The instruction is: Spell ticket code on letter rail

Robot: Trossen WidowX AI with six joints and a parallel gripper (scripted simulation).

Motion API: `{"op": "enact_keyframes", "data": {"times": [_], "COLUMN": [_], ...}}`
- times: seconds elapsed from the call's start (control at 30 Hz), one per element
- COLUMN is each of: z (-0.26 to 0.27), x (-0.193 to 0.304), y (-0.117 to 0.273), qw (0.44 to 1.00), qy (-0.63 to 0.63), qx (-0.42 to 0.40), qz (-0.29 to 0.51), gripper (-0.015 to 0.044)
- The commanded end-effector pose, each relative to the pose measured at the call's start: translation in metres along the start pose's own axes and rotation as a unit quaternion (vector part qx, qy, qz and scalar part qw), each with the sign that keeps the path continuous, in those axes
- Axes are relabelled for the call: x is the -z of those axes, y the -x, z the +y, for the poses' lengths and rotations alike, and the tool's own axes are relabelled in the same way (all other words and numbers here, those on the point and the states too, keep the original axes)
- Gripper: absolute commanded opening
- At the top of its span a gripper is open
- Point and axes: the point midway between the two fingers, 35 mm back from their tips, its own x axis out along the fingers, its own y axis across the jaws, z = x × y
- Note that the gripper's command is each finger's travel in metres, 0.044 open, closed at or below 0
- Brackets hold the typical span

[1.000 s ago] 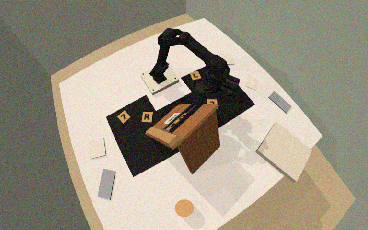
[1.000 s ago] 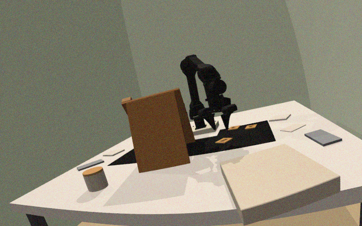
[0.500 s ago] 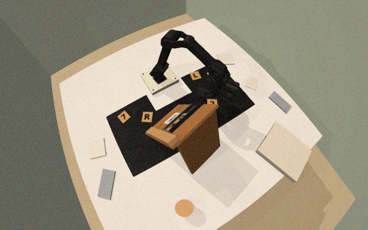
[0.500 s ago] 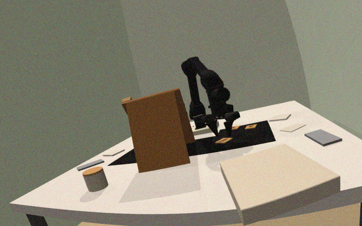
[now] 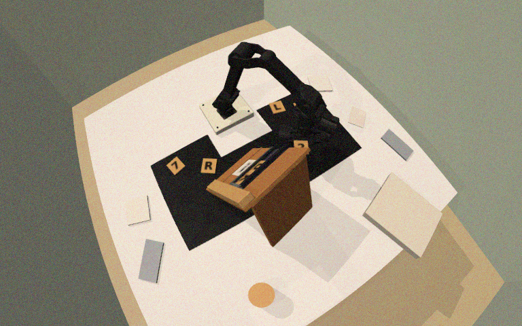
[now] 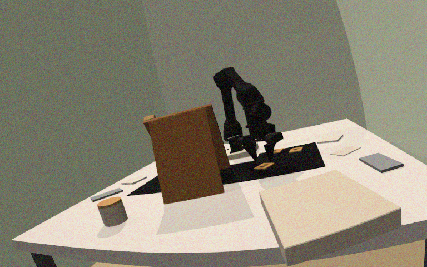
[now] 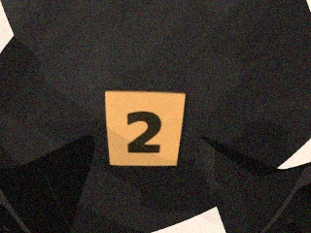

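Note:
My gripper (image 6: 263, 160) (image 7: 147, 143) is open and empty, pointing down a little above the 2 tile (image 5: 300, 144) (image 6: 264, 166) (image 7: 145, 128), which lies flat between the fingertips in the wrist view. The L tile (image 5: 276, 106) lies behind it. The Y tile (image 6: 296, 149) is almost hidden by the arm in the top view. The 7 tile (image 5: 175, 165) and R tile (image 5: 209, 165) lie at the mat's left. The sloped board (image 5: 286, 165) (image 6: 185, 157) bears the dark rail (image 5: 274, 156); tiles sit in its lower-left part, their letters unclear. The ticket (image 5: 245, 167) is too small to read.
The black mat (image 5: 184, 214) (image 6: 302, 165) lies under the loose tiles. A large beige slab (image 5: 404, 213) (image 6: 327, 207) overhangs the counter edge. A cylinder with an orange top (image 5: 261, 295) (image 6: 109, 202) stands in front. Grey blocks (image 5: 396, 144) (image 5: 151, 261) and thin pale plates lie around the mat.

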Motion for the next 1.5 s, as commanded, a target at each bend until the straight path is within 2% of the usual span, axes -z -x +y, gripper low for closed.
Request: {"op": "enact_keyframes", "data": {"times": [0.0,0.83,1.47], "z": [0.001,0.001,0.001], "x": [0.001,0.001,0.001], "y": [-0.001,-0.020,-0.021], "qw": [1.000,1.000,1.000], "qy": [-0.002,-0.002,-0.002], "qx": [-0.002,-0.002,-0.002], "qz": [0.003,0.003,0.003], "gripper": [0.0340,0.0340,0.0340]}}
